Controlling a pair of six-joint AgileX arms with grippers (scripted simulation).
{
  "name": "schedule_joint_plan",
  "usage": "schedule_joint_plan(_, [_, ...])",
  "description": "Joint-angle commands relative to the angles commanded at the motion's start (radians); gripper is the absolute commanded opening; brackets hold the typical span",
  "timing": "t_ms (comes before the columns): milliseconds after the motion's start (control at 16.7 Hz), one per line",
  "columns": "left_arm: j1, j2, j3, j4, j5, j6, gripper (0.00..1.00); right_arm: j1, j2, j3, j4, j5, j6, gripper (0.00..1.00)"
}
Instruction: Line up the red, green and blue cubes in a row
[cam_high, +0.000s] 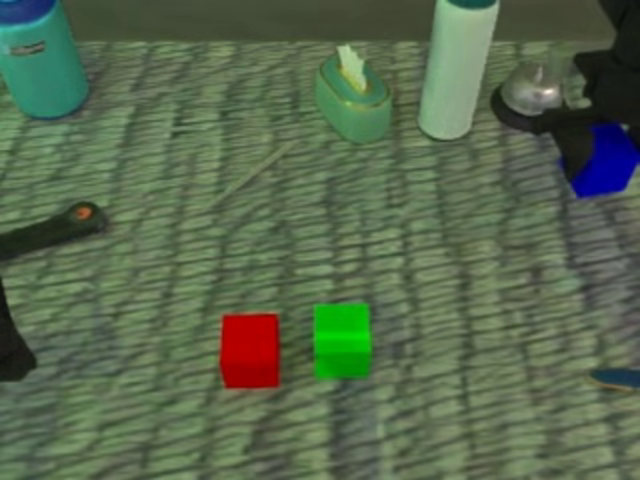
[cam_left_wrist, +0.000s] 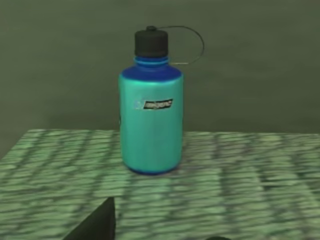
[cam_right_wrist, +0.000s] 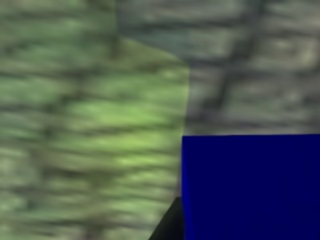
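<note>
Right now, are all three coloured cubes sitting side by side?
No: the red cube and green cube sit together, but the blue cube is far off at the right gripper.

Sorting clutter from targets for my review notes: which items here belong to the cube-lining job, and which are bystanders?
Job items: red cube, green cube, blue cube under the right pincer.

Bystanders: teal bottle, tissue box, white bottle, bell.

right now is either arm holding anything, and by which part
The right pincer is at the blue cube at the far right of the table, seemingly from above; an actual hold and its contact points can't be told. The left arm, parked at the left edge, holds nothing.
</note>
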Motion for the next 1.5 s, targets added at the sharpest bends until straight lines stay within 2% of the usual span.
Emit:
schedule_joint_plan(300, [0.000,0.000,0.000,0.000,0.000,0.000,1.00,-0.003,0.000,-0.001,0.000,0.000,0.004,0.00])
schedule_joint_plan(420, [0.000,0.000,0.000,0.000,0.000,0.000,1.00,0.027,-0.024,-0.033,0.009,-0.001,0.038,0.00])
schedule_joint_plan(600, [0.000,0.000,0.000,0.000,0.000,0.000,1.00,0.125,-0.104,-0.140,0.040,-0.003,0.165,0.00])
schedule_joint_plan(960, [0.000,0.000,0.000,0.000,0.000,0.000,1.00,0.400,-0.329,-0.470,0.122,-0.006,0.572,0.00])
schedule_joint_plan(1140, [0.000,0.000,0.000,0.000,0.000,0.000,1.00,0.506,-0.423,-0.592,0.159,-0.006,0.701,0.00])
schedule_joint_plan(1260, [0.000,0.000,0.000,0.000,0.000,0.000,1.00,0.537,-0.452,-0.623,0.172,-0.005,0.733,0.00])
schedule_joint_plan(1500, [0.000,0.000,0.000,0.000,0.000,0.000,1.00,0.535,-0.450,-0.623,0.170,-0.006,0.735,0.00])
